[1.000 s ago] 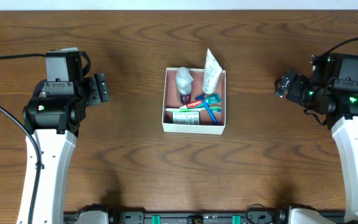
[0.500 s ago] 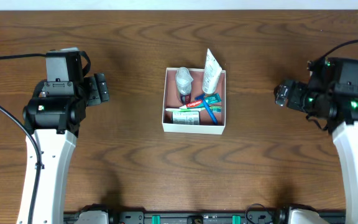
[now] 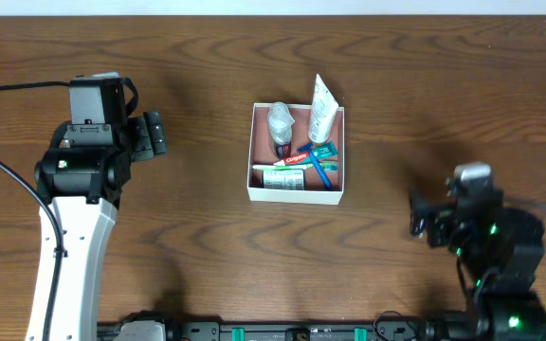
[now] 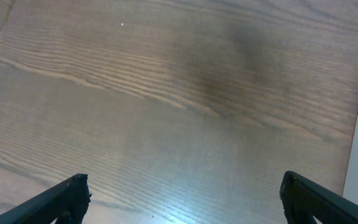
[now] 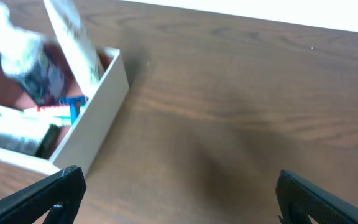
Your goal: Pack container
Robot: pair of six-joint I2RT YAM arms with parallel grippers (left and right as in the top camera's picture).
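— On the bench (image 3: 207, 270), where's the container (image 3: 297, 196)?
— Flat on the bench, open top up, well apart from both arms. Inside it: white tube (image 3: 322, 106) leaning at the far-right corner, clear bottle (image 3: 280, 121) left of that, red toothpaste (image 3: 297, 158), blue razor (image 3: 321, 172), green-and-white packet (image 3: 282, 178) along the near wall.
— Arms?
— Left arm (image 3: 83, 161) well left of the container, left jaws wide, empty. Right arm (image 3: 482, 237) right of the container, past its near wall, right jaws wide too, holding nothing.

The left arm (image 3: 69, 227) is white-shelled with black joints and cable (image 3: 8, 90); both arms show green lights (image 3: 62, 163).
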